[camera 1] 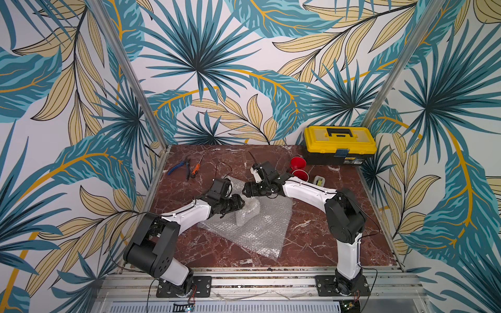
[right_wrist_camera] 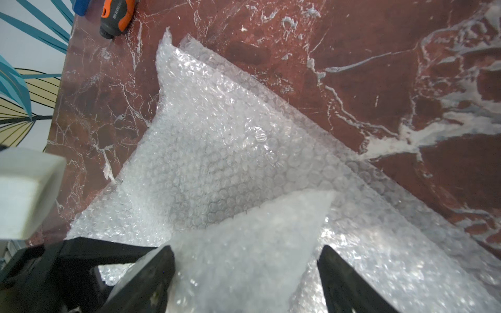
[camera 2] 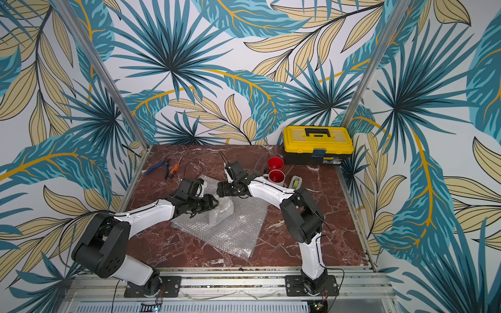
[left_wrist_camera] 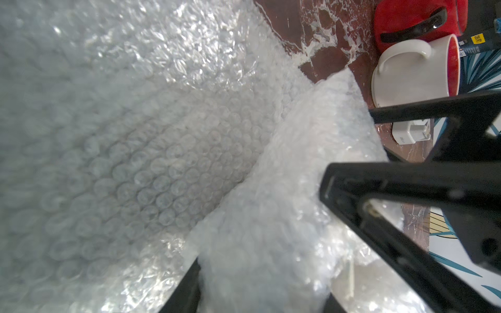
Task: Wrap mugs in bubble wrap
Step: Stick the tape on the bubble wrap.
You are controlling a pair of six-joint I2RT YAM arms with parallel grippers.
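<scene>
Left end effector point(left_wrist_camera: 257, 225) clamps the folded bubble wrap point(left_wrist_camera: 311, 130), while right end effector point(right_wrist_camera: 245, 249), jaws apart, straddles the same fold.

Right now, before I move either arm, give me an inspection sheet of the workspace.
Surface: red marble table, white-veined.
Job's things: bubble wrap sheets central, bundle raised on them; red mug and white mug far right, unwrapped; lavender mug not seen.
Clutter: pliers, screwdriver, tape dispenser, yellow toolbox.
Grippers: left gripper, fingers shut on bundle; right gripper straddles it, contact unclear.
Cables: black cable loops beside left wrist.
Surroundings: leaf-print walls, aluminium frame.
</scene>
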